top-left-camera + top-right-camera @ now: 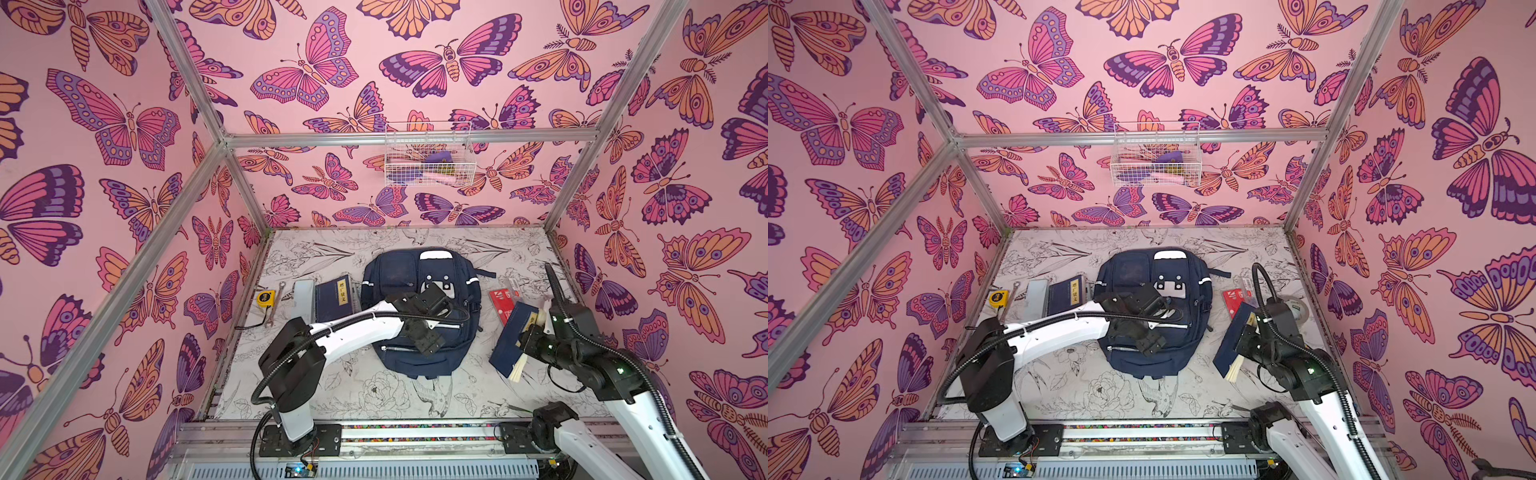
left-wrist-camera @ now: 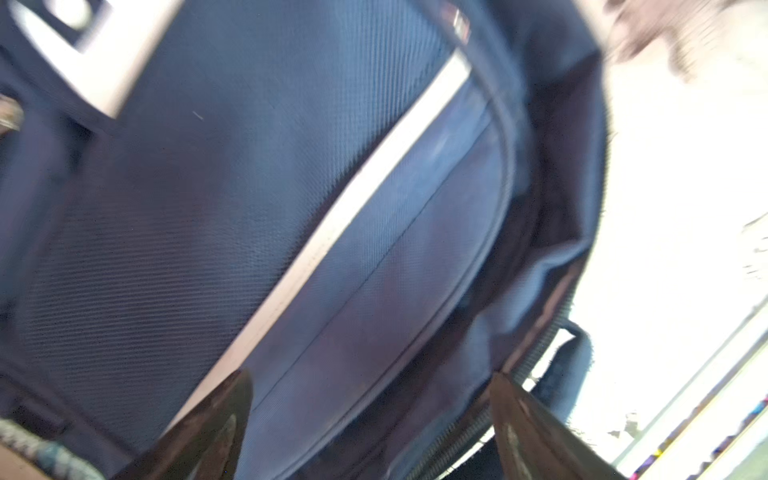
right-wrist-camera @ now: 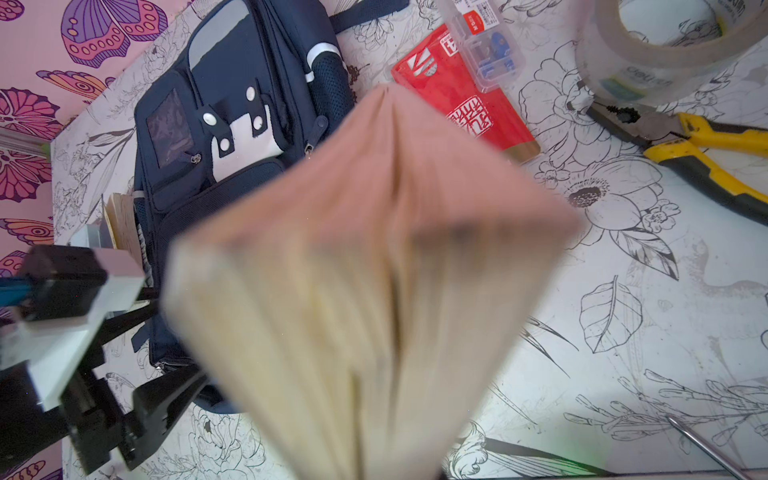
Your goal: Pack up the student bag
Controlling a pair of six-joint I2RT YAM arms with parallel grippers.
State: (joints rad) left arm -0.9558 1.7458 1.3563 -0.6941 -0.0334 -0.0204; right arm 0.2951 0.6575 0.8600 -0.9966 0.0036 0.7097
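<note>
The big navy blue cloth student bag [image 1: 390,274] with thin white stripes lies flat in the middle of the white table with drawn flowers [image 1: 374,399]; the left claw [image 1: 430,343] hangs over the bag's front, its two black fingers [image 2: 216,428] spread wide with nothing between them; just right of the bag, the right claw [image 1: 526,338] pinches a navy blue book with cream pages [image 1: 507,345], held up and tilted; a flat red packet [image 1: 500,303] also lies right of the bag.
</note>
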